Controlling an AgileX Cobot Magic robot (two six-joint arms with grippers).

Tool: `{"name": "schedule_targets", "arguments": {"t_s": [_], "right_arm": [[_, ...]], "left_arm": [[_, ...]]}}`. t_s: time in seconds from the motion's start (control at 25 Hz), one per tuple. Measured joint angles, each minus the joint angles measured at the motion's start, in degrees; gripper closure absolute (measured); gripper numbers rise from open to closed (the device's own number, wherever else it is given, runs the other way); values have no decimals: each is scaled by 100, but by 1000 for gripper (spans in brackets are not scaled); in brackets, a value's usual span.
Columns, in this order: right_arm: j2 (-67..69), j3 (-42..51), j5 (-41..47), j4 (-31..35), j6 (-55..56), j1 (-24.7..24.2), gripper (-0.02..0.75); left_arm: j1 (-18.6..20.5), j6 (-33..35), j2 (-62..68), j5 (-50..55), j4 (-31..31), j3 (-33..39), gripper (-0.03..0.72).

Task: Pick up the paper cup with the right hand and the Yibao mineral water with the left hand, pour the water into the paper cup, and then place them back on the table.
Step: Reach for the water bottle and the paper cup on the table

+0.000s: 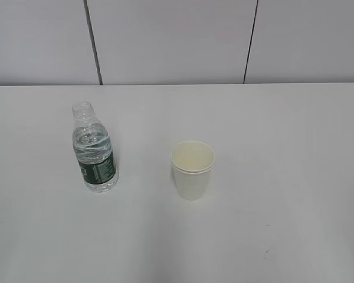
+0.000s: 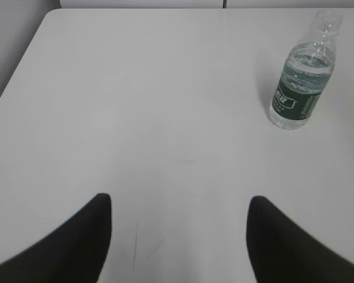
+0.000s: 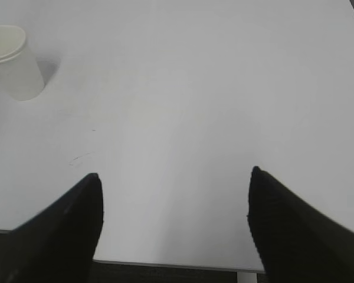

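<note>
A plain white worktop [image 1: 271, 177] fills the exterior view, with a grey panelled wall across the top of the frame. Left of centre stands the Yibao mineral water [image 1: 94, 150], a small clear bottle, upright, uncapped, with a dark green label and water reaching its shoulder. Just right of centre stands the paper cup [image 1: 192, 170], upright, off-white, apparently empty, well apart from the bottle. Neither arm appears in this view.

In the left wrist view the bottle [image 2: 301, 79] sits in the upper right of the frame, while the left hand [image 2: 180, 236] shows only as two dark fingertips at the bottom edge, jaws spread wide and holding nothing. In the right wrist view the cup [image 3: 12, 62] sits in the upper left corner, and the right hand [image 3: 174, 224] likewise shows its jaws wide and empty, low in the frame near the worktop's front edge.

The step in hand appears to be the first reach. To do it well, each arm should probably centre its target between the fingertips before closing in (both things now sit off to one side). The bottle is best taken around the labelled middle and kept upright, since it is open; the cup wants a gentle squeeze below the rim, as thin paper likely buckles.
</note>
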Motion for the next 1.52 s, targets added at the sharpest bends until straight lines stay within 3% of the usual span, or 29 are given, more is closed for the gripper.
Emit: {"name": "schedule_targets", "arguments": {"t_s": [1.52], "right_arm": [[0,0,0,-4,0,0,145]], "left_arm": [[0,0,0,0,-7,0,240]]}}
